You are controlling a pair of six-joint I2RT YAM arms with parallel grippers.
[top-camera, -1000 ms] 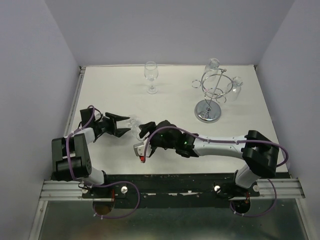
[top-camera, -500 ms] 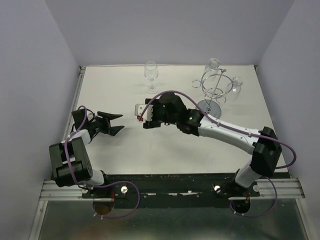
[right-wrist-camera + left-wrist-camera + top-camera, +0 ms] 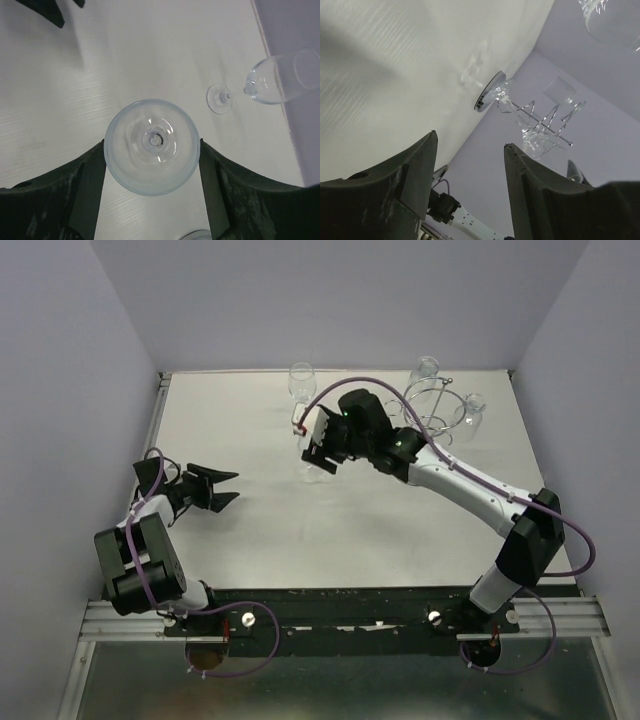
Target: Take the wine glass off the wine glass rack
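Right arm: reaches from its base at the near right edge diagonally across the table (image 3: pixel 230 410), elbow extended, wrist turned down over the far middle. The right gripper (image 3: pixel 318 448) points left, slanting down; its fingers (image 3: pixel 85 195) are closed onto opposite sides of the bowl of the wine glass (image 3: pixel 150 142), which the wrist view shows rim-first with the stem at the centre. Its foot is clear of the table.

The held glass is well apart from the wine glass rack (image 3: pixel 490 90), which stands at the far right, partly hidden behind the arm, with two hanging glasses (image 3: pixel 427 367) (image 3: pixel 472 415).

A second glass (image 3: pixel 272 77) stands near the far edge, just beyond the gripper.

Left arm: folded low at the near left. The left gripper (image 3: pixel 230 487) points right, fingers spread wide with nothing between them.
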